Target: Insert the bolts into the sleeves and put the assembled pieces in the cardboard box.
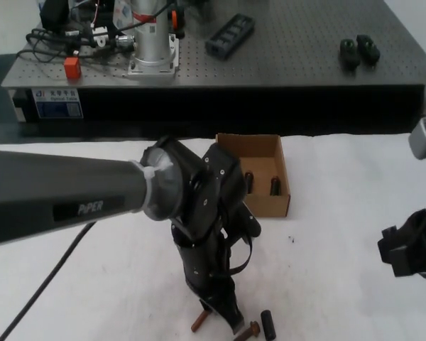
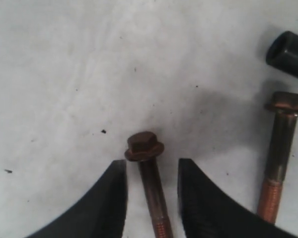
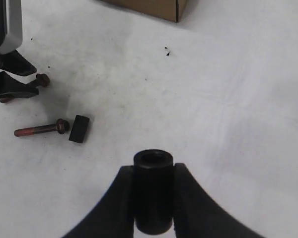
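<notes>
Left gripper [image 2: 152, 163] is low over the white bench cover [image 2: 64, 74] with its fingers apart. They straddle a copper-coloured bolt [image 2: 150, 191] lying flat, with a gap showing on each side of the shank, so nothing is gripped yet. The hex flange head sits just beyond the fingertips. A second bolt [image 2: 280, 148] lies near it on the cover, with a loose sleeve [image 2: 290, 54] just past its head. Right gripper [image 3: 153, 171] is clamped on a dark sleeve [image 3: 153, 196], fingers across the sleeve's side, open bore facing away from the wrist. Cardboard box [image 1: 268, 206] stands farther back on the bench, well apart from the loose parts, and two dark pieces lie inside it. Handling judgement: the bolt looks like solid metal, rigid and dense for its size. Its round shank is liable to roll or swing in flat pads. Best hold is the plain shank just under the flange, leaving the threaded end free to enter the bore. The sleeve looks rigid, smooth-walled and possibly slippery, so it wants a firm mid-length grip.
</notes>
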